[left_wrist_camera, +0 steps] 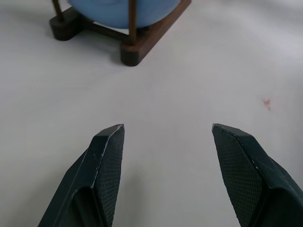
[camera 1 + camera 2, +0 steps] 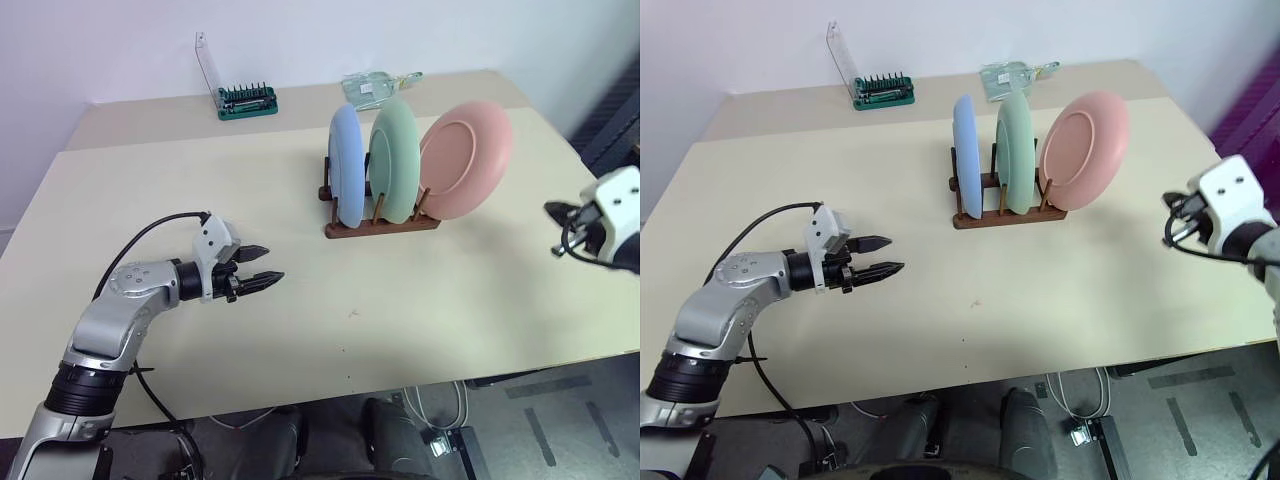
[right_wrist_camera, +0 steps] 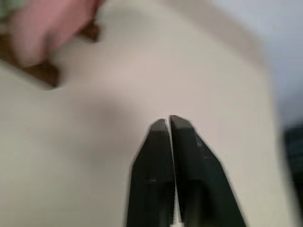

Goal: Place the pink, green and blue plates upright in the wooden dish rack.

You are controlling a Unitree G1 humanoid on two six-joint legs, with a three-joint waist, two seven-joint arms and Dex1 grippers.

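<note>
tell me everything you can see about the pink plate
The round salmon pink plate, matte with a shallow raised rim around a flat centre, looks like ceramic or plastic. It stands on edge at the right end of the small dark brown wooden dish rack, leaning away from the pale mint green plate beside it, its face turned toward the camera. Its lower edge rests in the rack against an upright peg. Neither gripper touches it.
</note>
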